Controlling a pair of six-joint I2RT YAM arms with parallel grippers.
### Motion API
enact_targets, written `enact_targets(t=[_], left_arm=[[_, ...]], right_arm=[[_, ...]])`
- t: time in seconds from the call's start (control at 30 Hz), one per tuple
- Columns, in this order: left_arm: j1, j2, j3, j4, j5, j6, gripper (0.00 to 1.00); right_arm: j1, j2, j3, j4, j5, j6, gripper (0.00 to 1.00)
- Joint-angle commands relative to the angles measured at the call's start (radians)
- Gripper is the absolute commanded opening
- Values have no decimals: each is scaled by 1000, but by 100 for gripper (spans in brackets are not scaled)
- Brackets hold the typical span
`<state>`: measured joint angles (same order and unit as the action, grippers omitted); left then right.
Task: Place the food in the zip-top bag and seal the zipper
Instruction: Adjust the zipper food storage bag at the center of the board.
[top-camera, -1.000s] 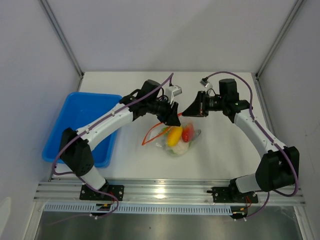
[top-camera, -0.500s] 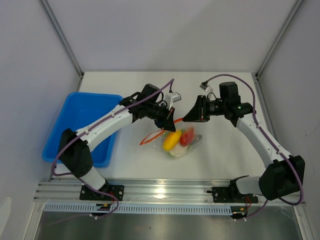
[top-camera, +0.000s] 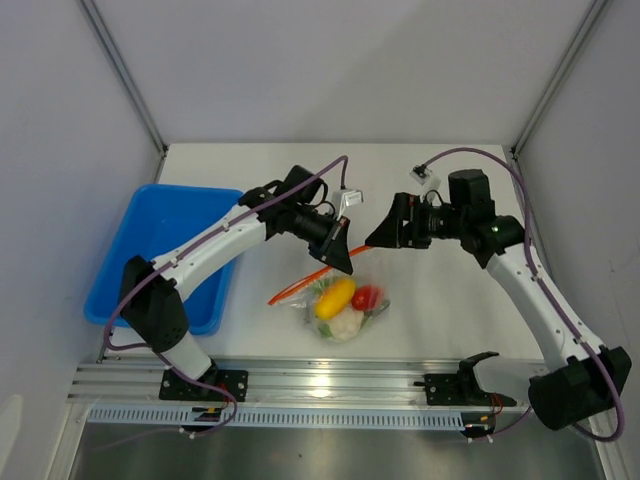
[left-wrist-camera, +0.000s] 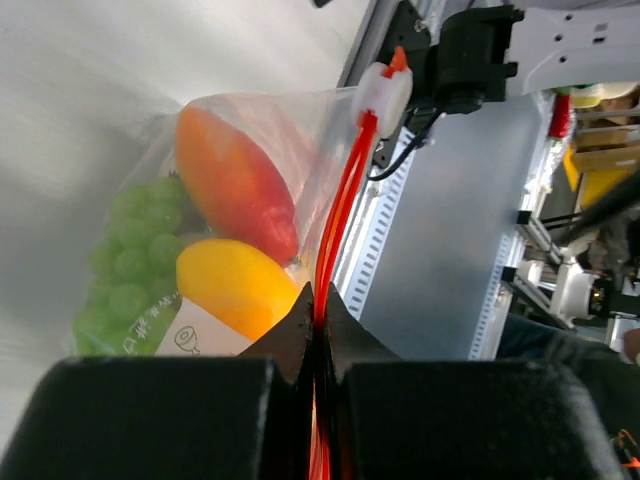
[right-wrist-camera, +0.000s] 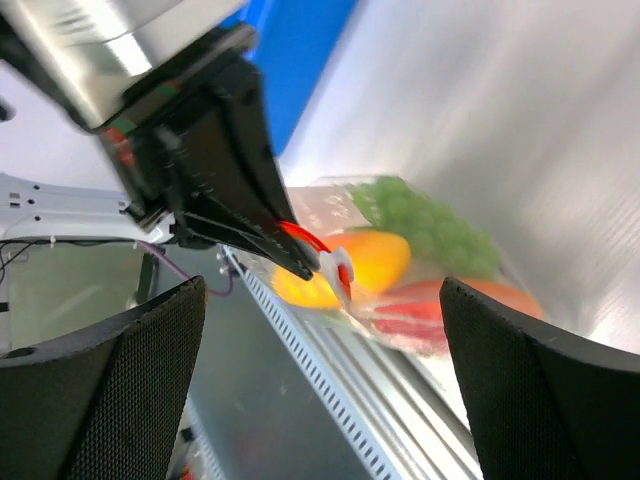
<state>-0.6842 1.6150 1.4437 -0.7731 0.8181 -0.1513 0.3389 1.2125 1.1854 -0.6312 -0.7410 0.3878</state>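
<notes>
The zip-top bag (top-camera: 342, 306) is a clear pouch just below my left gripper (top-camera: 343, 258). It holds the food: a yellow fruit (top-camera: 333, 297), a red-orange piece (top-camera: 365, 297) and a pale piece (top-camera: 343, 325). In the left wrist view my left gripper (left-wrist-camera: 318, 300) is shut on the orange-red zipper (left-wrist-camera: 340, 215). A white slider (left-wrist-camera: 385, 88) sits at the zipper's far end, with the red-orange piece (left-wrist-camera: 235, 180), yellow fruit (left-wrist-camera: 235, 285) and green bits (left-wrist-camera: 130, 260) beside it. My right gripper (top-camera: 378, 235) stands open, just right of the left one. In its own view my right gripper (right-wrist-camera: 322, 290) frames the slider (right-wrist-camera: 340, 270), touching nothing.
A blue tray (top-camera: 150, 250) lies at the left, under the left arm's forearm. The aluminium rail (top-camera: 330, 385) runs along the near edge in front of the bag. White walls close in the back and sides.
My left gripper has shut on the zipper strip. My right gripper has opened wide. The bag has shifted toward the near edge and slightly left.
</notes>
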Motion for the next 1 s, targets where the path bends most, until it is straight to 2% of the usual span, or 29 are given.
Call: enact_targets(t=[0.0, 0.1, 0.2, 0.33, 0.43, 0.67, 0.77, 0.83, 0.97], left_arm=[[3, 6, 9, 118, 125, -82, 0], [5, 8, -12, 182, 147, -102, 1], [5, -1, -43, 225, 150, -125, 1], [8, -17, -138, 355, 197, -184, 1], [8, -7, -172, 396, 214, -215, 0], [6, -32, -281, 552, 227, -287, 1], [5, -53, -304, 563, 220, -301, 1], [5, -82, -327, 587, 222, -327, 1], [2, -109, -339, 586, 225, -324, 1]], right_arm=[[-32, -94, -62, 118, -18, 16, 100], [-57, -152, -199, 296, -118, 77, 99], [-58, -201, -314, 430, -158, 108, 90], [-57, -209, -394, 502, -176, 103, 74], [-51, -225, -444, 569, -169, 111, 71], [-37, -306, -544, 611, -147, 117, 60], [-28, -349, -566, 599, -127, 106, 53], [-20, -363, -579, 611, -121, 123, 45], [3, -380, -598, 619, -103, 131, 41]])
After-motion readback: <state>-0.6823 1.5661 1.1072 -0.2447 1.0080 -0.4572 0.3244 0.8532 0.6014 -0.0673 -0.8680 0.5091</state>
